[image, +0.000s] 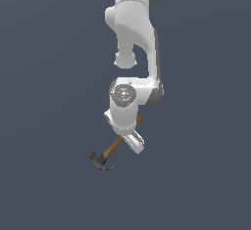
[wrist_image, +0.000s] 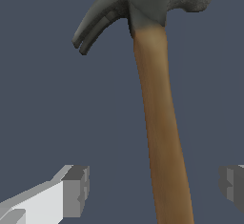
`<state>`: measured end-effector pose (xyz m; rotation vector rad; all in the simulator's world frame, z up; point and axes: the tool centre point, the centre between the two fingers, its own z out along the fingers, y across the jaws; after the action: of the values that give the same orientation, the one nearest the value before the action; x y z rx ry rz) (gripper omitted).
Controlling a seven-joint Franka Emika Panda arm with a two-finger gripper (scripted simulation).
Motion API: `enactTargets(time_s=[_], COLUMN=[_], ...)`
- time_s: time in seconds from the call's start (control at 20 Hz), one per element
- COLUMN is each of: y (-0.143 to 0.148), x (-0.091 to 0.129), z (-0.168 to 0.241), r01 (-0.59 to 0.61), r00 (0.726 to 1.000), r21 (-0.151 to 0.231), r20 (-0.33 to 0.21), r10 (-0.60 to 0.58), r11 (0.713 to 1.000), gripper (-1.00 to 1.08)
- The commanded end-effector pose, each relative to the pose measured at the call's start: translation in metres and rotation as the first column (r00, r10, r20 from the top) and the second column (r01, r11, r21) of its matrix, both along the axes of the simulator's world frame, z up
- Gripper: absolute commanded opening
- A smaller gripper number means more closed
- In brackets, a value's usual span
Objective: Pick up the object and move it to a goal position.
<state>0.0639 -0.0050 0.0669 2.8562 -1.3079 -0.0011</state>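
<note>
The object is a small claw hammer (image: pixel 113 147) lying on the dark floor. Its brown wooden handle (wrist_image: pixel 162 137) runs up to the dark grey head with curved claw (wrist_image: pixel 143 4). My gripper (wrist_image: pixel 153 186) is open and low over the handle's rear half. One grey fingertip (wrist_image: pixel 76 189) stands on one side of the handle and the other fingertip (wrist_image: pixel 232 182) on the far side, with a gap between each and the wood. In the exterior view the white hand (image: pixel 131 140) covers the middle of the handle, and the head (image: pixel 100 161) sticks out toward the exterior view's left.
Only the flat dark blue-grey floor (image: pixel 49 126) surrounds the hammer. The white arm (image: pixel 135 38) comes down from the top of the exterior view.
</note>
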Motion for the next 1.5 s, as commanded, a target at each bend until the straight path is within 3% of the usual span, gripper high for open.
enactTargets(time_s=[0.0, 0.8, 0.85, 1.45], y=[0.0, 0.0, 0.0, -0.004], x=[0.0, 0.0, 0.0, 0.0], z=[-0.001, -0.05, -0.05, -0.05], r01=[0.0, 0.005, 0.005, 0.01], r00=[1.0, 1.0, 1.0, 1.0], r21=[0.0, 0.0, 0.0, -0.002], r20=[0.0, 0.001, 0.001, 0.0], r10=[0.0, -0.005, -0.005, -0.01], r11=[1.0, 1.0, 1.0, 1.0], gripper=[1.0, 1.0, -1.0, -1.0])
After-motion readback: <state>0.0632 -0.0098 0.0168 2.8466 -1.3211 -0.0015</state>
